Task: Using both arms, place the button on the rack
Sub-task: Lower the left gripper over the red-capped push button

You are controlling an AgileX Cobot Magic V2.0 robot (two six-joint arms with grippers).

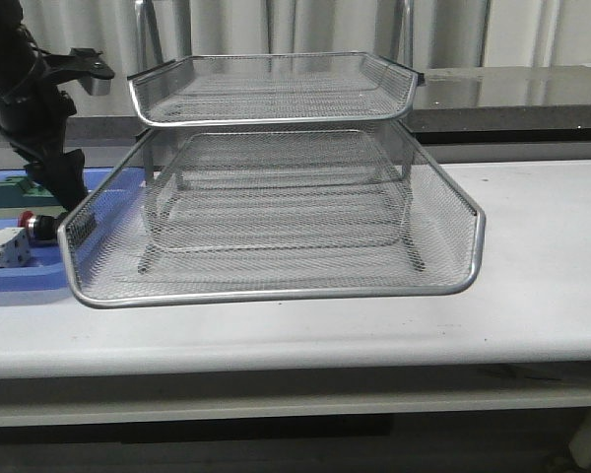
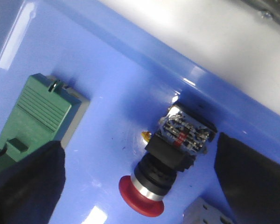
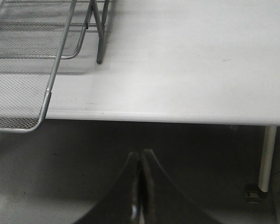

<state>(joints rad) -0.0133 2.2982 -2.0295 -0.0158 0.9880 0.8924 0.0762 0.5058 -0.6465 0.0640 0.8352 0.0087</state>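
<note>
A: Hovering over the blue plastic tray (image 2: pixel 130 60), the left gripper (image 2: pixel 140 182) has its two black fingers (image 2: pixel 28 186) spread wide, one on each side of the push button (image 2: pixel 165 163), and nothing between them yet.

B: So the pick has not happened?

A: I judge not. The button lies on its side on the tray floor, red mushroom head toward the left, black collar behind it, rear contact block toward the tray's raised wall. The fingers look clear of it on both sides. In the front view the left arm (image 1: pixel 39 118) leans down over that tray, left of the wire-mesh rack (image 1: pixel 276 217), and the button's red head (image 1: pixel 28 219) peeks out just beside the rack's lowest tier.

B: Anything crowding it?

A: A green block (image 2: pixel 37 116) lies well apart to one side, and a white boxy part (image 2: pixel 205 212) sits near the red head. Closing should stay on the black collar to avoid nudging that part.

B: And the right gripper (image 3: pixel 140 186)?

A: Its fingers are pressed together, holding nothing, hanging off the table edge (image 3: pixel 177 114) beside the rack's corner. It seems idle.

B: Next move?

A: Lower, squeeze the collar, lift, then carry toward a tier.
</note>
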